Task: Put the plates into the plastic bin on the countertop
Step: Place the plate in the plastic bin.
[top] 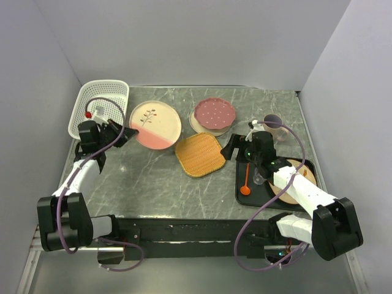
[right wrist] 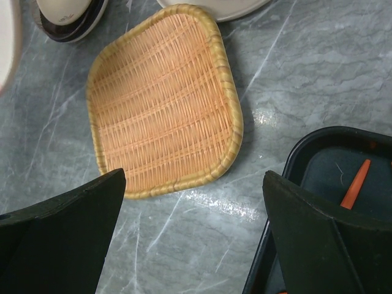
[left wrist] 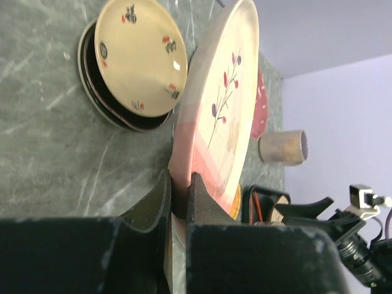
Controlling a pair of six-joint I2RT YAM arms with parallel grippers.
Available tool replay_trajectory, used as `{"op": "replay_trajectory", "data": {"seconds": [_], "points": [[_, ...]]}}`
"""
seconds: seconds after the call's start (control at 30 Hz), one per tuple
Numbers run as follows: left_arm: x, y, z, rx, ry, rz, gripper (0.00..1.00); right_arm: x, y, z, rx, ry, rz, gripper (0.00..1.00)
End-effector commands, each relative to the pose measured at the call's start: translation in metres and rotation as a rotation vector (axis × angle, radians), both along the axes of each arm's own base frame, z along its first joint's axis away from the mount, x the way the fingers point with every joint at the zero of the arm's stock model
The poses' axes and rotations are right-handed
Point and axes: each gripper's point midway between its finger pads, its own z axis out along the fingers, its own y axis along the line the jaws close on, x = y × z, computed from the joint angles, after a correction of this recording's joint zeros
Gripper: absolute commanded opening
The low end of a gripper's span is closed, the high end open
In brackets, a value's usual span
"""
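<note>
While pinching the pink-and-cream plate (left wrist: 217, 110) by its rim, left fingers (left wrist: 160, 205) clamped on that edge from both faces, treat as the carry step. Plate apparently up off the desk (top: 159, 184), sticking out ahead of the fingertips, above a stack of cream and dark plates (left wrist: 131, 58). Thin rim grip, long overhang, so likely to droop or slip. Hold the pinch firm, no jerks, no fast wrist roll.

Plastic bin (top: 113, 86) just beside and behind the left fingers, on the wrist side, opposite the plate. Swing back round toward it, lift enough to clear the lattice wall, lower near flat, release only once resting on the bin floor. Barely wider than the plate by the look of it, so centre before lowering. Mind the purple cable (top: 104, 98) looping over the bin.

Right fingers (right wrist: 67, 239) spread wide, holding nothing, above the woven squarish plate (right wrist: 162, 101), black tray (right wrist: 294, 165) just under the right-hand fingertip. Polka-dot plate (top: 215, 113) further ahead, untouched. Leave right side parked for now.
</note>
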Motion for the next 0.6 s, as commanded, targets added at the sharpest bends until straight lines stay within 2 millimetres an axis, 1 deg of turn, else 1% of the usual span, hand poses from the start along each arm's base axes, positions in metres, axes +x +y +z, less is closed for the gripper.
{"op": "replay_trajectory", "data": {"seconds": [0.0,0.2,0.27,0.3,0.33,0.43,0.5,0.57], "points": [[0.013,0.002,0.078,-0.048,-0.193,-0.024,0.01,0.004,0.005,0.016,0.019,-0.050,0.008,1.00],[0.025,0.020,0.091,-0.079,-0.203,0.022,0.01,0.007,0.005,0.018,0.011,-0.051,0.006,1.00],[0.028,0.027,0.090,-0.092,-0.199,0.039,0.01,0.008,0.005,0.018,0.010,-0.050,0.008,1.00],[0.029,0.029,0.092,-0.106,-0.207,0.041,0.01,0.006,0.005,0.015,0.007,-0.042,0.008,1.00],[0.031,0.031,0.088,-0.119,-0.196,0.050,0.01,0.007,0.005,0.014,0.010,-0.043,0.008,1.00],[0.033,0.042,0.088,-0.163,-0.198,0.082,0.01,0.008,0.007,0.007,0.008,-0.022,0.010,1.00],[0.035,0.052,0.090,-0.177,-0.204,0.116,0.01,0.008,0.007,0.005,0.006,-0.013,0.014,1.00],[0.037,0.062,0.092,-0.170,-0.211,0.158,0.01,0.009,0.006,0.006,0.004,-0.020,0.009,1.00]]}}
